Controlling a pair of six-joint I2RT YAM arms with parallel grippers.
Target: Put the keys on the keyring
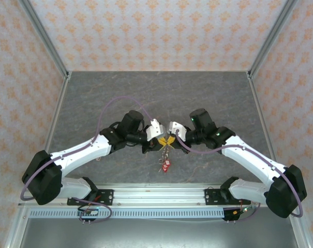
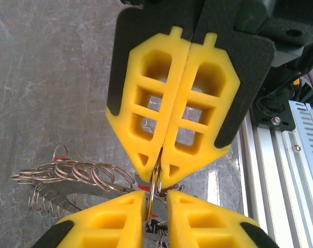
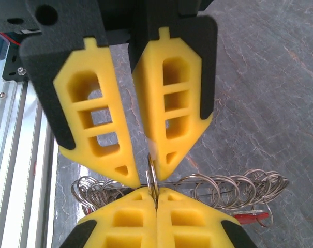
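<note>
The keyring (image 2: 78,174) is held in the air between my two grippers, a bunch of silver wire loops (image 3: 234,185) strung on a grey band. My right gripper (image 3: 156,192) is shut on one small split loop of it that stands upright. That loop rises into the narrow gap of my left gripper (image 2: 157,199), which is slightly open, and it rests against one finger (image 2: 109,219). In the left wrist view, my right gripper (image 2: 159,168) comes in from above, pinching the loop. Red keys (image 1: 166,164) hang below the grippers, and one red key head (image 3: 252,217) shows under the loops.
A grey stone-patterned table (image 1: 156,93) lies below, walled by patterned panels. The aluminium rail (image 1: 156,195) with both arm bases runs along the near edge. Both arms meet tip to tip over the table's middle.
</note>
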